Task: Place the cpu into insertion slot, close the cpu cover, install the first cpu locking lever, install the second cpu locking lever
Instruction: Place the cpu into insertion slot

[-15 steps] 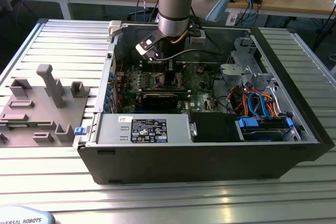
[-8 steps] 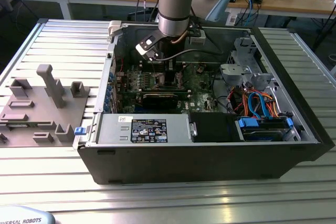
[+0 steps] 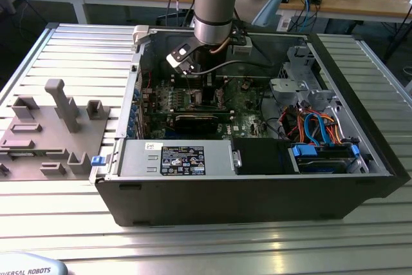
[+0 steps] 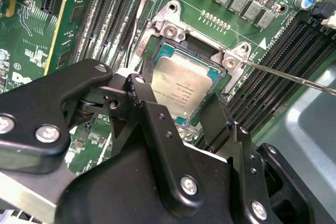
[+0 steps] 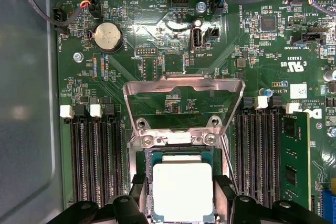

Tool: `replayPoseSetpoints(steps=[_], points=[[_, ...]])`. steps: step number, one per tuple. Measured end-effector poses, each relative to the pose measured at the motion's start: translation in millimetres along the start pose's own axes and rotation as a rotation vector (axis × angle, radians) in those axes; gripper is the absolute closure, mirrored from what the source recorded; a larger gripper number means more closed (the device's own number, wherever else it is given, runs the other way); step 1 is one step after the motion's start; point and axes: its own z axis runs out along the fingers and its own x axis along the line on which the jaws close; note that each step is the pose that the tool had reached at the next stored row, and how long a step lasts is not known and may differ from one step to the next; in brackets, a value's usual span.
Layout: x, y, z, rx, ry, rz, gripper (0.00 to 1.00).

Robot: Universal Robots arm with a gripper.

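First wrist view shows the cpu (image 5: 182, 190), a small flat square chip with a silvery-grey metal top, lying level inside the insertion slot (image 5: 157, 140), a square dark socket with a silvery metal rim on the green circuit board. The black two-fingered pincer (image 5: 182, 195) stands directly over the slot. One fingertip (image 5: 137, 190) hangs above one edge of the chip and the other above the opposite edge, so the pincer is open over the cpu across its width.

The chip is square and has no long axis. The gripping line runs from one bank of long black memory sockets (image 5: 100, 166) beside the slot to the bank on the slot's other side.

The cpu cover (image 5: 184, 81), a thin silvery square metal frame with a large central window, is swung open. It lies back from the slot's hinge edge on the side away from the pincer, and the slot's mouth is unobstructed.

Second wrist view shows the cpu (image 4: 184, 90) seated square to the slot rim (image 4: 170, 24), with the pincer (image 4: 178, 103) astride it. A thin steel locking lever (image 4: 294, 77) reaches outward from one slot corner, unlatched.

Exterior view shows the grey-and-blue arm (image 3: 212, 4) reaching down into the open black computer case (image 3: 257, 191) on the ribbed aluminium tabletop (image 3: 77, 43).
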Motion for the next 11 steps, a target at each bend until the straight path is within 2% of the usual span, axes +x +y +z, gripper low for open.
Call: replayPoseSetpoints(steps=[6,7,9,10,11], points=[[1.5,0.3,0.1,0.0000,-0.0003,0.000,0.38],[1.6,0.2,0.2,-0.0002,-0.0038,0.000,0.38],[1.5,0.3,0.1,-0.0010,-0.0259,0.000,0.38],[1.6,0.5,0.2,-0.0012,-0.0316,0.000,0.38],[1.6,0.7,0.2,-0.0011,-0.0322,0.000,0.38]])
